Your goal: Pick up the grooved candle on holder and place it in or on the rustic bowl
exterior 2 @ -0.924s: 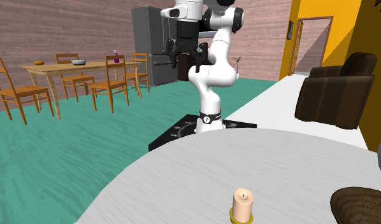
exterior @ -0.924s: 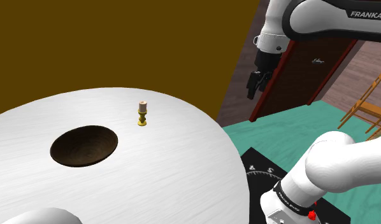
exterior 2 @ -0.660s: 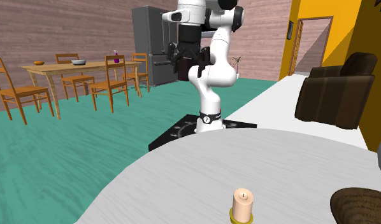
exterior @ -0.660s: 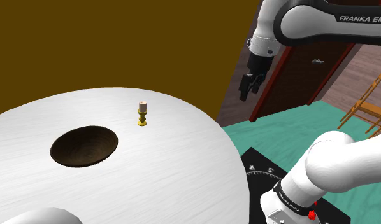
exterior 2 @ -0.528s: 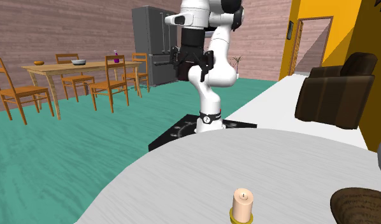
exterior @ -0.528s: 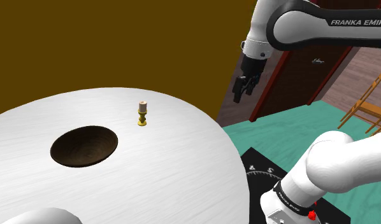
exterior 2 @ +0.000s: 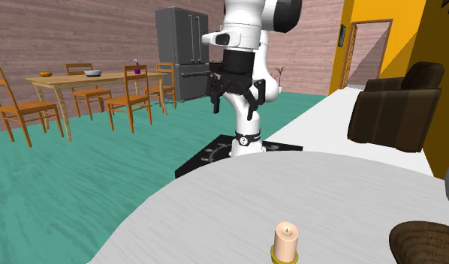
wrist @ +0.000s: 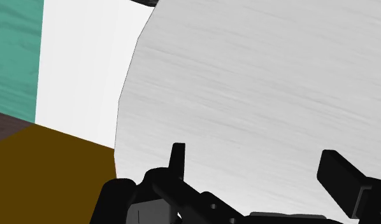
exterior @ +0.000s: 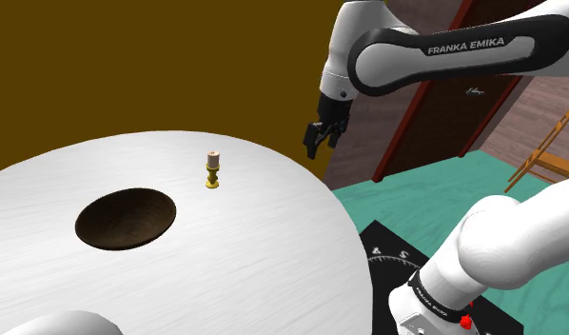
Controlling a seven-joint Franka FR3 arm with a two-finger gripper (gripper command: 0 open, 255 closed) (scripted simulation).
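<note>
Round white worktop takes up the shoulder view's lower left, its curved right edge meeting teal floor. An upright candle on a gold holder stands toward the far edge, with bare surface all around. The dark bowl sits nearer and to its left, well apart. The black gripper hangs in open air by the far right edge, fingers apart and holding nothing.

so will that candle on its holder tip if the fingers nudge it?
Probably tippy: the candle stands tall on a narrow gold holder. Small beside the bowl, so likely light. If toppled, it may roll on the smooth table.
</note>
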